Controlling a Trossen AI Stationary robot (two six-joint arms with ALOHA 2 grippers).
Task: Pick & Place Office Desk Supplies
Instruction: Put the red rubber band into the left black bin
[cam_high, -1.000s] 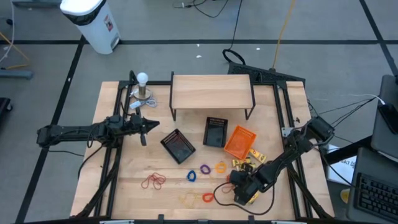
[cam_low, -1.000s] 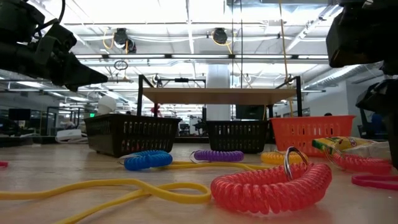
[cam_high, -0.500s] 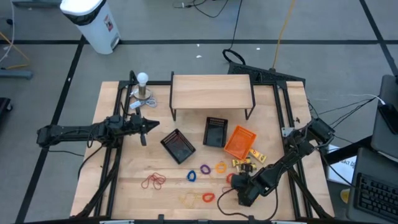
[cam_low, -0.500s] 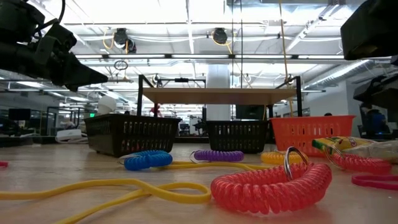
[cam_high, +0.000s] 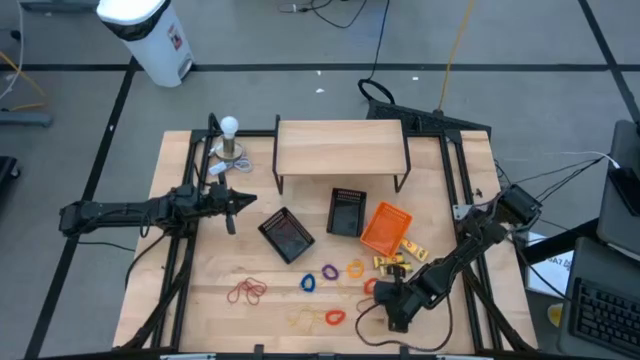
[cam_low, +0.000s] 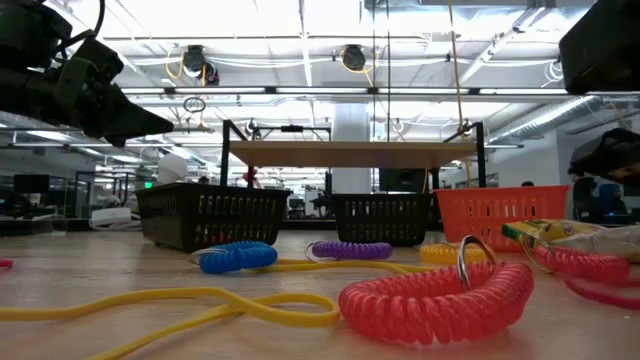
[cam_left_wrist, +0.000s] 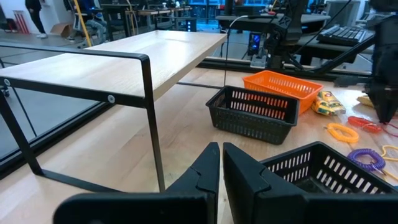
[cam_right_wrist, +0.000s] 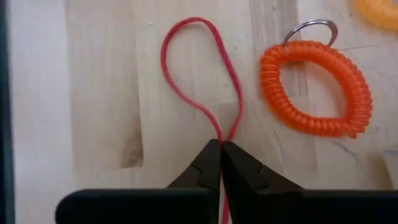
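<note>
High view: we see the right gripper (cam_high: 385, 300) low in the frame, right of centre, over the wooden table (cam_high: 180, 310). It sits just right of an orange coil loop (cam_high: 334, 318). The left gripper (cam_high: 240, 202) hangs at middle left, jaws together and holding nothing, near a black mesh tray (cam_high: 288, 235). An orange tray (cam_high: 385, 228) lies right of centre, with yellow packets (cam_high: 412, 248) just below it. Blue (cam_high: 308, 283), purple (cam_high: 330, 272) and yellow (cam_high: 355, 268) coils lie in a row at lower centre, and red bands (cam_high: 246, 291) lie to their left.

Low view: we see a large red coil (cam_low: 435, 298) in the foreground at lower right, with a thin yellow band (cam_low: 180, 305) stretching to lower left.

Left wrist view: we see the left fingers (cam_left_wrist: 202, 174) pressed together at bottom centre, with nothing between them.

Right wrist view: we see the right jaws closed, pinching a thin red band (cam_right_wrist: 199, 68) at bottom centre. The band loops upward on the table.
</note>
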